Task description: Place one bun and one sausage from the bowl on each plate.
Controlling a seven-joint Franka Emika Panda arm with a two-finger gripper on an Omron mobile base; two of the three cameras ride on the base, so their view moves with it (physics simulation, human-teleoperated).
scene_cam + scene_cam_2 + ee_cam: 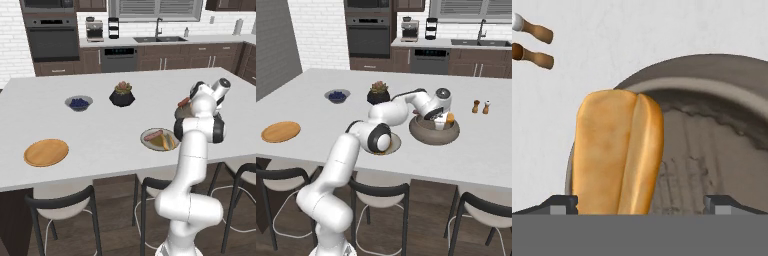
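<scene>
Gripper (pixel 640 205) hung over the bowl (pixel 434 134), jaws spread wide, nothing gripped. One golden, split-topped bun (pixel 618 155) leaned on the bowl's ridged grey inner wall, between the fingertips. Grey plate (pixel 150 142) already carried a bun and a sausage; wooden plate (pixel 46 152) lay well apart. Two wooden shakers (pixel 481 106) stood beyond the bowl, a black faceted plant pot (pixel 122 95) and berry bowl (pixel 79 103) nearby.

Evenly and brightly lit, rendered, slightly soft and grainy throughout. Faint, diffuse shadows on the pale tabletop (pixel 100 145). No glare, no edge distortion.
</scene>
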